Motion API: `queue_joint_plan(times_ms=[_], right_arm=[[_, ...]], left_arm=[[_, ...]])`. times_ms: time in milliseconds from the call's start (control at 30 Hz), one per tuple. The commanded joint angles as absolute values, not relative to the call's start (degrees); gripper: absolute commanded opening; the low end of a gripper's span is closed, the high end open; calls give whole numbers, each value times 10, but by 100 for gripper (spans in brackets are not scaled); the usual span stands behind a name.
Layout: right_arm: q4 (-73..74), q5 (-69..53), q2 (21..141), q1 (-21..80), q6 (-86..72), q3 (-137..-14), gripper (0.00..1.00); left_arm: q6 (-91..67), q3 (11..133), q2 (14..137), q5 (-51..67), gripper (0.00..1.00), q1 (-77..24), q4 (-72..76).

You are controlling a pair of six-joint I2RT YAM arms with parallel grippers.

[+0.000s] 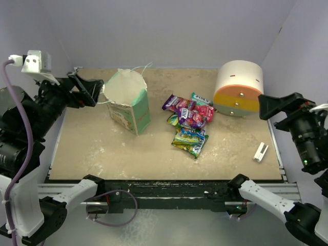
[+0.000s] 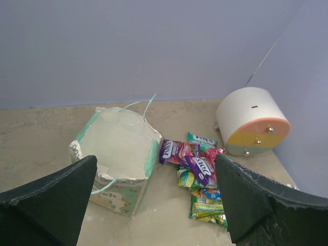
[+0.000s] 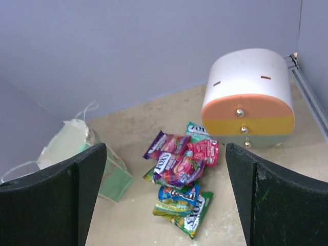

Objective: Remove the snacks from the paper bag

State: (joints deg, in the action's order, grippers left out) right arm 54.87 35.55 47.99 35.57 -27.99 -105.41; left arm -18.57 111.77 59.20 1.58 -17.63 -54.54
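The mint-green paper bag (image 1: 129, 105) stands upright at the table's back left, its mouth open and its white inside showing nothing in it. It also shows in the left wrist view (image 2: 119, 154) and the right wrist view (image 3: 82, 154). The snacks (image 1: 189, 121) lie in a pile on the table to the bag's right: purple, pink-red, teal and yellow-green packets, also seen in the left wrist view (image 2: 200, 177) and the right wrist view (image 3: 182, 179). My left gripper (image 1: 92, 91) is open and empty, just left of the bag's mouth. My right gripper (image 1: 270, 105) is open and empty, raised at the right edge.
A cream-orange-yellow cylinder (image 1: 238, 88) lies at the back right, just right of the snacks. A small white block (image 1: 261, 151) lies near the right front edge. Grey walls close the back and sides.
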Motion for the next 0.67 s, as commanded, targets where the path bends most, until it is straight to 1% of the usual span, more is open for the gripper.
queue_joint_plan(times_ms=[0, 333, 533, 633], right_arm=[[542, 376, 491, 353, -298, -1066, 100], [529, 391, 491, 354, -303, -1056, 100], [553, 410, 494, 354, -307, -1062, 99], [504, 396, 460, 354, -297, -1017, 100]], left_arm=[[-180, 1124, 581, -23, 99, -172, -546], [-180, 1136, 575, -35, 99, -172, -571], [-182, 1132, 572, -38, 99, -172, -581], [-185, 1125, 571, -30, 99, -172, -581]])
